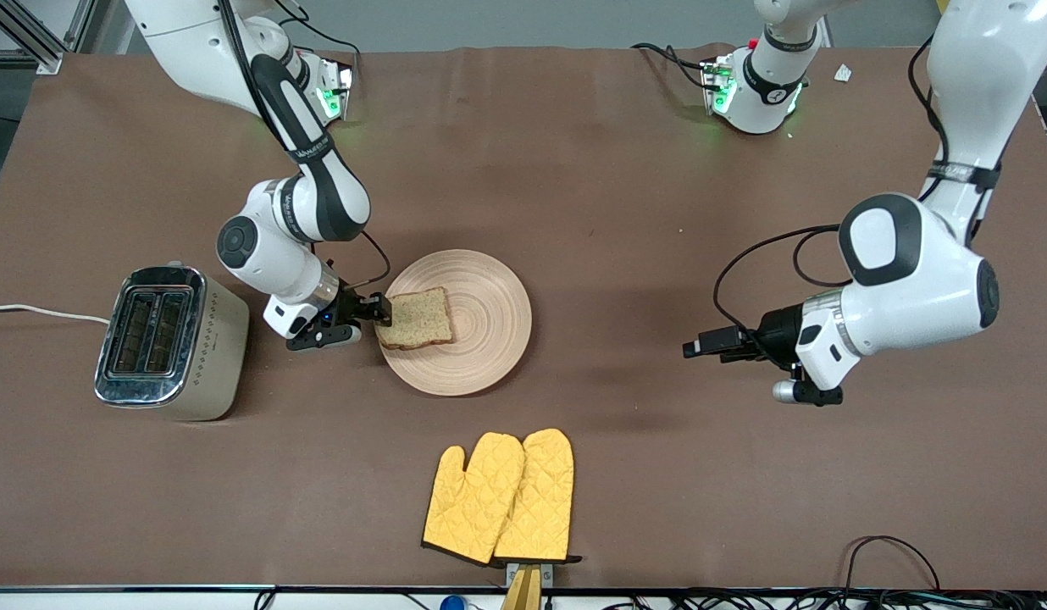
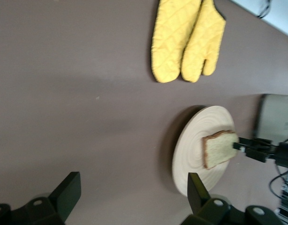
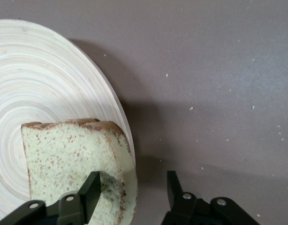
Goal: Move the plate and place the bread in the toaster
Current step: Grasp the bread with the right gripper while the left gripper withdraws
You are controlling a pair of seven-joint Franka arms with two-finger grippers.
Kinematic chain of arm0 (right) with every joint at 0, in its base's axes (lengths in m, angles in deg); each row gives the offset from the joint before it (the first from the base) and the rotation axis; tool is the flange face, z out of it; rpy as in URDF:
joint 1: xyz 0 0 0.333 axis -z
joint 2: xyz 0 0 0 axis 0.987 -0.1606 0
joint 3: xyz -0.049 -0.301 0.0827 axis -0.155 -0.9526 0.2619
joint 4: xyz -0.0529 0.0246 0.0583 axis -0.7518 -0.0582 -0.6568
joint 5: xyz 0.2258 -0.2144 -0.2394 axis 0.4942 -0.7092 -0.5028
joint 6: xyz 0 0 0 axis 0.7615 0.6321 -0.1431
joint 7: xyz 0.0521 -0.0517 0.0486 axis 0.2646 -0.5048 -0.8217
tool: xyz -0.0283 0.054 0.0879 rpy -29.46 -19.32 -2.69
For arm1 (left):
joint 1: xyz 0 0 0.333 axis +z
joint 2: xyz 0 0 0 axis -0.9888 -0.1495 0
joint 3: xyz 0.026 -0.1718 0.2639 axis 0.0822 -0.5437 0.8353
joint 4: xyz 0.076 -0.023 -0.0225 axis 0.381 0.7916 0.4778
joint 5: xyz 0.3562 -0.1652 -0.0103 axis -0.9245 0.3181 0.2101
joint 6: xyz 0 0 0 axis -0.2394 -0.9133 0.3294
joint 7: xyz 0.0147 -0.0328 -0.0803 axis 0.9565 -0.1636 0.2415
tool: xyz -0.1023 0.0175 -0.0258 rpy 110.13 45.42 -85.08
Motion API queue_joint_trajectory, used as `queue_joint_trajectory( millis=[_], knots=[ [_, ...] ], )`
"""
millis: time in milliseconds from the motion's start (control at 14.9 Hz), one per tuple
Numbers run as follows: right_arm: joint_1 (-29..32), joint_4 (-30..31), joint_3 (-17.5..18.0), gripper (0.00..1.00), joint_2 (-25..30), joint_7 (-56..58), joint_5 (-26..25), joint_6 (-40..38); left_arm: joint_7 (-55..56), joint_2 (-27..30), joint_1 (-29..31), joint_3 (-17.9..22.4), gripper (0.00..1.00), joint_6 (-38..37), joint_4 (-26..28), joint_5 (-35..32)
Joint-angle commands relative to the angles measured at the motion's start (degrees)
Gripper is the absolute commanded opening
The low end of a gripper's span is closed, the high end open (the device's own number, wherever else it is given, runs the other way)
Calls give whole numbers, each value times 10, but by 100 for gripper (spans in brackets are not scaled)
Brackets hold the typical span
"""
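**Jaws at the bread's edge**

Yellow quilted oven mitts point(image 1: 500, 496) lie nearest the front camera on the brown worktop point(image 1: 625, 212) — a pair, side by side and touching. Just farther from that camera sits the pale wooden plate point(image 1: 490, 292), flat on the worktop, with the slice of brown bread point(image 1: 416, 318) lying on its part toward the right arm's end. My right gripper point(image 1: 383, 308) is down at the plate's rim, jaws apart around the bread's edge — one finger point(image 3: 90, 194) over the slice, the other point(image 3: 173, 187) outside the rim above bare worktop. I cannot tell whether they touch the bread. Toward the right arm's end, apart from the plate, stands the cream toaster point(image 1: 203, 356), both slots up, its white cord point(image 1: 41, 312) trailing off the worktop's edge. My left gripper point(image 1: 701, 346) waits above bare worktop toward the left arm's end, jaws wide apart, well apart from the plate.
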Motion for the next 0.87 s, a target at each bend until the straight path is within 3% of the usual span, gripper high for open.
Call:
queue_joint_trajectory(
  millis=[0, 135, 336, 471, 605, 740, 807],
  knots=[
    [-4, 6, -2, 57, 8, 4, 16, -8, 58, 69, 5, 3, 100, -59, 4, -63],
    [-4, 6, -2, 52, 9, 4, 16, -10, 72, 102, 5, 4, 100, -136, -19, -132],
    [-4, 6, -2, 41, 12, 5, 16, -21, 66, 112, 4, 1, 100, -260, -108, -221],
    [-4, 6, -2, 31, 12, 4, 17, -21, 65, 113, 3, -2, 100, -311, -150, -270],
    [-5, 6, -2, 23, 12, 5, 17, -21, 64, 143, -5, 4, 100, -334, -158, -298],
    [-5, 6, -2, 14, 14, 5, 17, -22, 61, 182, -44, 54, 100, -340, -151, -304],
    [-6, 6, -3, 10, 15, 4, 17, -23, 59, 196, -93, 120, 100, -342, -151, -296]
  ],
)
